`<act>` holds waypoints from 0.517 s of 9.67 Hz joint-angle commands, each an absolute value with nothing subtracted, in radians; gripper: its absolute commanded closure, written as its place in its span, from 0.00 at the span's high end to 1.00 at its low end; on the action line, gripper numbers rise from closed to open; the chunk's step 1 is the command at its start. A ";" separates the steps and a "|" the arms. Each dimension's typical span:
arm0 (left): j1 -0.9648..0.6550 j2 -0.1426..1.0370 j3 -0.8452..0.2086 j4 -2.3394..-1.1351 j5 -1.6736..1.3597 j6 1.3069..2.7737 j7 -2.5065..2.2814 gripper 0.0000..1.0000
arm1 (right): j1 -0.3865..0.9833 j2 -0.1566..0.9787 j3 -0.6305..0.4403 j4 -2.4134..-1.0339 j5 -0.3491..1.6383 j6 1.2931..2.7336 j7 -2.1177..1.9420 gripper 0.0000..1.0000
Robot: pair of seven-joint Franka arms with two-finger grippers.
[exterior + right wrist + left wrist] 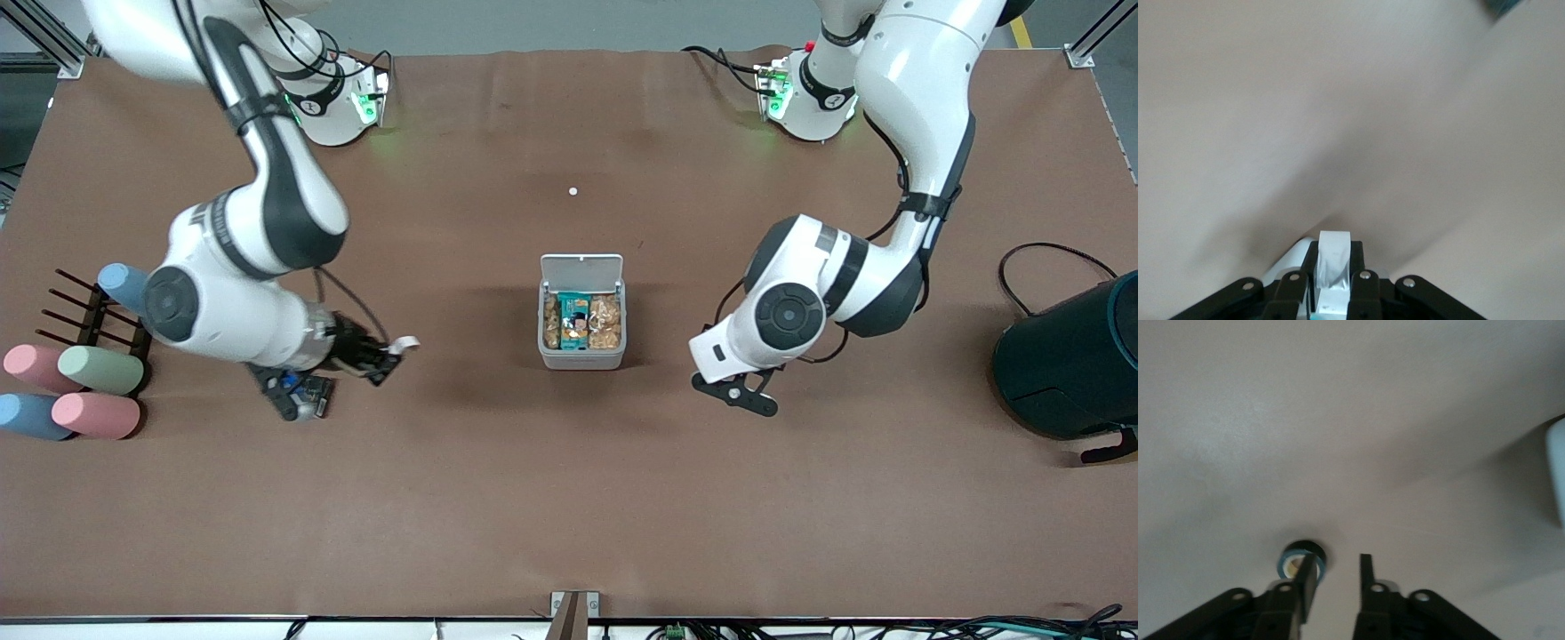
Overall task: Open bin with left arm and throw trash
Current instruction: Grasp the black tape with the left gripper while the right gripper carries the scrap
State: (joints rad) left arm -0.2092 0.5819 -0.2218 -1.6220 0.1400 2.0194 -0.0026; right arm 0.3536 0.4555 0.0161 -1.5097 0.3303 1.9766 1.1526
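The light-grey bin (582, 356) stands mid-table with its white lid (582, 268) swung up open. Inside lie a teal-and-black printed packet (576, 322) and brown lumpy stuff. My right gripper (391, 351) is over the table toward the right arm's end, apart from the bin, and shut on a white paper scrap (408, 342). The right wrist view shows the scrap (1333, 257) pinched in the gripper (1335, 250). My left gripper (745, 393) is low toward the left arm's end and open (1337, 561). A dark tape ring (1290, 559) lies just past one fingertip. The arm hides it in the front view.
Pastel cylinders (98, 391) and a black rack (89, 316) sit at the right arm's end. A big dark teal round container (1071, 360) with a cable stands at the left arm's end. A tiny white dot (573, 190) lies farther from the front camera than the bin.
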 commanded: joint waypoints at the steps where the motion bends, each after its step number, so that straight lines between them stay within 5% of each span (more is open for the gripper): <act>1: -0.117 0.546 -0.241 -1.756 0.132 2.143 0.107 1.00 | 0.461 0.549 0.006 -1.401 0.353 2.023 1.389 0.04; 5: -0.058 0.558 -0.253 -1.936 0.130 2.361 0.107 1.00 | 0.593 0.600 0.006 -1.400 0.353 2.121 1.488 0.12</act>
